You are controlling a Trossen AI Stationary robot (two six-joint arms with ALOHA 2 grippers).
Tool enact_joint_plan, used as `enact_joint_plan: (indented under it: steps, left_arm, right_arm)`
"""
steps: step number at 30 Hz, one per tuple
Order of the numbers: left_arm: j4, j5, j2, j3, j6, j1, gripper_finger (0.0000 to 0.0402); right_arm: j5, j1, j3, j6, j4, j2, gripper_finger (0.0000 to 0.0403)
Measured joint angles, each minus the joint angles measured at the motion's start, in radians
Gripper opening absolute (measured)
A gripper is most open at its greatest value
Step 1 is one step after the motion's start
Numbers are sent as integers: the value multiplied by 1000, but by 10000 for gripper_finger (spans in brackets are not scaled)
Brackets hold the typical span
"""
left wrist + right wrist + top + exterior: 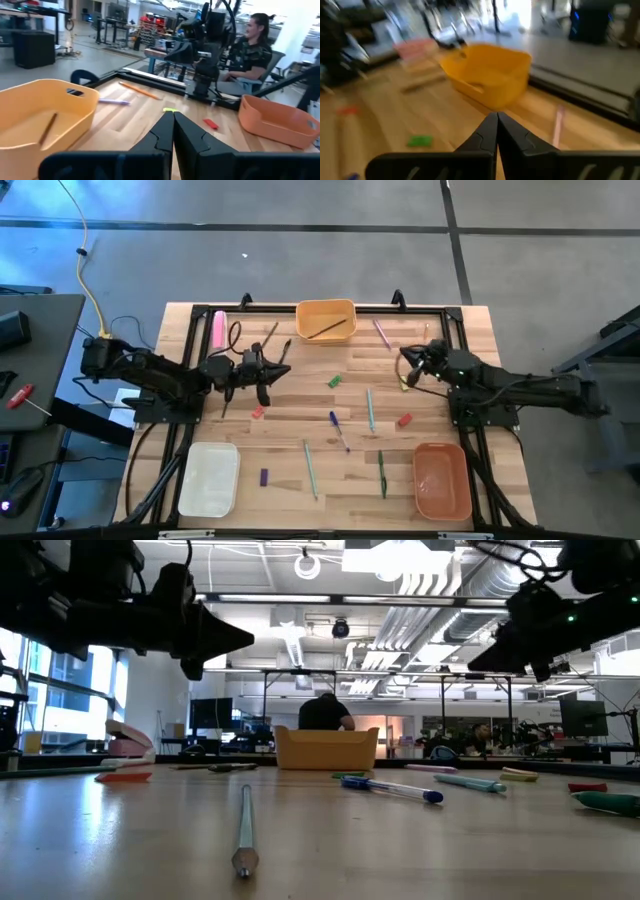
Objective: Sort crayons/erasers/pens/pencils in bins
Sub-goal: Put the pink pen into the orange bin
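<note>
Both arms hung above the table, nothing in either. Left gripper had its fingers pressed together and empty, over the left-centre of the table near the yellow-orange bin. Right gripper was likewise closed on nothing, at the right, also turned toward that bin. Judged: sorting was barely begun and both arms were moving rather than parked.

Bins, three, set at the table's edges, which left the middle free for the loose stock:
- yellow-orange bin, far edge, middle; it held one dark pencil, the only piece sorted
- white bin, near left corner, nothing seen in it
- salmon-orange bin, near right corner, nothing seen in it

Loose on the wood, scattered singly and well apart, so each looked reachable without disturbing a neighbour:
- stubby pieces, five: green, red, red, purple, yellow
- bright pens, five counted: pink, teal, blue, pale green, dark green
- brown pencils, one sure beside the left gripper; others near it could not be told from cable and arm
- thick pink bar, far left, apart from the rest

A person sat beyond the table in the left wrist view
</note>
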Motion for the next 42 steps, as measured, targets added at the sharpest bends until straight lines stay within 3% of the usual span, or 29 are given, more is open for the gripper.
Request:
enact_joint_plan:
  steps: [5,13,20,27,33,38,42]
  left_arm:
    - [0,17,0,0,-33,44,0]
    - [0,60,0,0,-42,86,0]
    - [0,74,0,1,-42,124,0]
    - [0,123,0,1,-42,188,0]
    - [0,193,0,1,-41,239,0]
    - [0,193,0,1,-25,265,0]
    - [0,214,0,1,-26,280,0]
  right_arm:
    - [-23,-89,117,48,-126,167,0]
    - [-255,-267,274,13,-165,402,0]
    - [-272,-358,457,-10,-303,681,0]
    - [-378,-453,629,9,-442,973,2]
    - [-377,-463,760,30,-579,1140,49]
    - [-349,-465,814,76,-591,1211,110]
    - [-330,-473,825,99,-593,1246,133]
